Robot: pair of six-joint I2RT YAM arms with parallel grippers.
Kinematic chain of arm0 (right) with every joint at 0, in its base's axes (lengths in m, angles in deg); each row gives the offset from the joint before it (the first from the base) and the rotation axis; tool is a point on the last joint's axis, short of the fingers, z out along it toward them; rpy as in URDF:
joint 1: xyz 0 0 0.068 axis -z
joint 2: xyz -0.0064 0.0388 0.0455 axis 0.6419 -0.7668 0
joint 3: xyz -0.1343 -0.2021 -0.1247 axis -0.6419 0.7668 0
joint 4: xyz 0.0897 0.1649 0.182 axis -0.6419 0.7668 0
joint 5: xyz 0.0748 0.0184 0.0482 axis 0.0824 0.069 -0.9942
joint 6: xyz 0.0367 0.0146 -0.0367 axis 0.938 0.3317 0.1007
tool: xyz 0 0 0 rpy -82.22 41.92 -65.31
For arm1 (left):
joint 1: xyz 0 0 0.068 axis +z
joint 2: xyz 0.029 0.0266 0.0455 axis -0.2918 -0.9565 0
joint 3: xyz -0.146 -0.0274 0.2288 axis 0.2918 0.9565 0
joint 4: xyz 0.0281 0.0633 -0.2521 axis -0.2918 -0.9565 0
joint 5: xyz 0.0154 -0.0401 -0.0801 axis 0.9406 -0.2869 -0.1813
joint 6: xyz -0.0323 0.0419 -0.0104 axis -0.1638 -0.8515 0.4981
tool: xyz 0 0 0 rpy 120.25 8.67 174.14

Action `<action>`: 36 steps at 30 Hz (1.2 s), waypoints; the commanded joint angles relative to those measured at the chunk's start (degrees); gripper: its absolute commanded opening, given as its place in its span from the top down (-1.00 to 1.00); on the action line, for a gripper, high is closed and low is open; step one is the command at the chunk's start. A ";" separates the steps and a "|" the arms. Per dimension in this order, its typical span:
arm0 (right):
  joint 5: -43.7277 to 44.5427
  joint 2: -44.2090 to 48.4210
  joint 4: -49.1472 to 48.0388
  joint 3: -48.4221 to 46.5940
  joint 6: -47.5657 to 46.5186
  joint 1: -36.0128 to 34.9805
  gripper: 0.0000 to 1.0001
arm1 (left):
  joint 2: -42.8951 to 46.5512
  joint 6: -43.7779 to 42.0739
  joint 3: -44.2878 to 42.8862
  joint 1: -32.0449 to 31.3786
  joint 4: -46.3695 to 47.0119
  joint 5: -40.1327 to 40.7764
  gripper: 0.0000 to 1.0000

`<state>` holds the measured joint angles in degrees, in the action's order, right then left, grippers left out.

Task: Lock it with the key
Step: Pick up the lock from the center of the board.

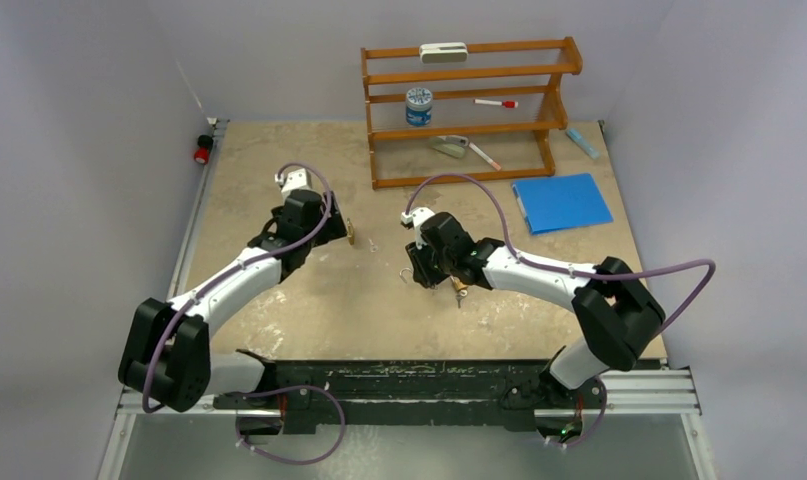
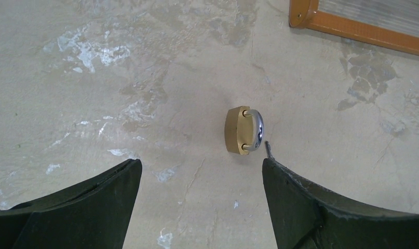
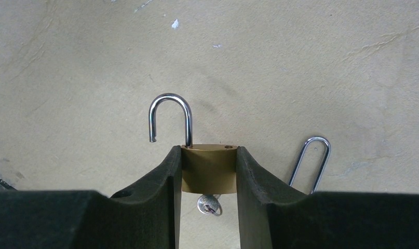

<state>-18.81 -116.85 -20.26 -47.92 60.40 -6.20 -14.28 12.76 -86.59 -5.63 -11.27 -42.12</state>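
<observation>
Your worktop (image 1: 309, 310) carries a wooden rack (image 1: 459, 131) at its far edge, with a blue folder (image 1: 561, 202) just right of the rack's foot. Your left pincer (image 2: 201, 163) hangs wide open and empty in front of the rack's left end. A second padlock (image 2: 241, 129), its shackle closed, lies on the worktop just past the fingertips. Your right pincer (image 3: 209, 150), in front of the rack's middle and well apart from it, is clamped on the brass padlock (image 3: 209, 171). That lock's shackle (image 3: 171, 111) stands open, and the key (image 3: 209, 203) sits in its underside. A third padlock, with a long shackle, lies beside the right finger.
</observation>
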 commanded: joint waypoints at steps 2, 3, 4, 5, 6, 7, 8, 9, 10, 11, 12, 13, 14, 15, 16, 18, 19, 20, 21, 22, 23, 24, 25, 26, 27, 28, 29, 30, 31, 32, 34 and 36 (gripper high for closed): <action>-0.36 0.24 -0.84 -1.28 -0.42 -0.18 1.00 | 1.58 -3.42 3.69 -0.44 14.44 3.14 -0.72; -0.32 0.24 -0.77 -1.21 -0.42 -0.16 1.00 | 1.86 -3.88 4.45 -0.44 16.41 3.72 -0.72; -0.31 0.27 -0.69 -1.29 -0.42 -0.19 1.00 | 1.99 -4.34 5.07 -0.44 18.63 4.19 -0.71; -0.31 0.25 -0.58 -1.30 -0.42 -0.20 1.00 | 2.03 -4.93 5.55 -0.44 20.05 4.62 -0.71; -0.31 0.29 -0.48 -1.32 -0.43 -0.18 1.00 | 1.95 -5.39 6.08 -0.44 21.63 4.97 -0.72; -0.31 0.29 -0.46 -1.30 -0.42 -0.17 1.00 | 1.76 -6.00 6.61 -0.44 23.29 5.18 -0.72; -0.31 0.27 -0.44 -1.32 -0.46 -0.19 1.00 | 1.42 -6.65 7.13 -0.44 24.78 5.40 -0.72; -0.35 0.25 -0.50 -1.31 -0.42 -0.11 1.00 | 1.08 -7.18 7.60 -0.44 26.62 5.55 -0.72; -0.39 0.24 -0.52 -1.30 -0.42 -0.14 1.00 | 0.81 -7.63 8.75 -0.44 28.50 5.65 -0.71; -0.40 0.20 -0.55 -1.30 -0.42 -0.16 1.00 | 0.46 -8.07 9.54 -0.44 30.32 5.74 -0.71; -0.40 0.16 -0.55 -1.30 -0.42 -0.12 1.00 | 0.11 -8.57 10.34 -0.44 31.93 5.70 -0.71; -0.40 0.14 -0.59 -1.31 -0.42 -0.18 1.00 | -0.24 -9.00 11.07 -0.44 33.82 5.48 -0.72; -0.40 0.04 -0.56 -1.28 -0.42 -0.19 1.00 | -0.62 -9.41 11.86 -0.44 35.53 5.33 -0.72; -0.40 0.00 -0.49 -1.30 -0.44 -0.19 1.00 | -1.06 -9.76 12.47 -0.44 36.78 5.36 -0.72; -0.40 -0.02 -0.47 -1.28 -0.44 -0.19 1.00 | -1.55 -10.11 12.90 -0.44 37.86 5.39 -0.71; -0.40 -0.17 -0.33 -1.33 -0.50 -0.15 1.00 | -2.63 -10.72 13.35 -0.44 39.04 5.40 -0.71; -0.40 -0.26 -0.30 -1.36 -0.49 -0.16 1.00 | -3.04 -10.97 13.61 -0.44 39.71 5.40 -0.71; -0.40 -0.37 -0.33 -1.41 -0.50 -0.16 1.00 | -3.32 -11.00 13.90 -0.44 40.31 5.40 -0.72; -0.40 -0.46 -0.30 -1.51 -0.49 -0.12 1.00 | -3.52 -11.01 14.22 -0.44 40.99 5.32 -0.71; -0.40 -0.57 -0.24 -1.66 -0.48 -0.15 1.00 | -3.62 -11.01 14.63 -0.46 41.69 5.24 -0.72; -0.40 -0.69 -0.13 -1.78 -0.50 -0.15 1.00 | -3.72 -11.01 14.81 -0.44 42.26 5.22 -0.71; -0.40 -0.72 -0.16 -1.92 -0.50 -0.16 1.00 | -3.76 -11.08 14.96 -0.44 42.62 5.16 -0.71; -0.40 -0.84 -0.19 -2.00 -0.55 -0.16 1.00 | -3.84 -11.36 15.13 -0.45 42.83 4.95 -0.71; -0.48 -0.80 -0.28 -2.00 -0.51 -0.19 1.00 | -3.85 -11.50 15.19 -0.44 43.09 4.88 -0.71; -0.61 -0.82 -0.24 -2.05 -0.51 -0.12 1.00 | -3.81 -11.64 15.25 -0.44 43.12 4.87 -0.71; -0.80 -0.81 -0.20 -2.11 -0.51 -0.18 1.00 | -3.79 -11.83 15.27 -0.44 43.12 4.87 -0.72; -1.02 -0.89 -0.13 -2.17 -0.51 -0.17 1.00 | -3.69 -12.00 15.38 -0.44 43.13 4.81 -0.72; -1.20 -0.95 0.01 -2.22 -0.51 -0.18 1.00 | -3.56 -12.13 15.42 -0.44 43.16 4.79 -0.72; -1.26 -1.05 -0.02 -2.24 -0.51 -0.17 1.00 | -3.38 -12.27 15.55 -0.44 43.17 4.72 -0.72; -1.35 -1.12 -0.02 -2.26 -0.51 -0.23 1.00 | -3.12 -12.34 15.77 -0.44 43.36 4.51 -0.72; -1.44 -1.18 0.06 -2.33 -0.51 -0.13 1.00 | -2.69 -12.62 16.20 -0.44 43.53 4.23 -0.72; -1.45 -1.25 0.14 -2.33 -0.51 -0.17 1.00 | -2.34 -12.92 16.37 -0.44 43.49 4.16 -0.72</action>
<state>-19.14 -118.07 -19.56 -47.92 60.38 -6.20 -18.17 1.28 -70.83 -5.74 28.77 -37.70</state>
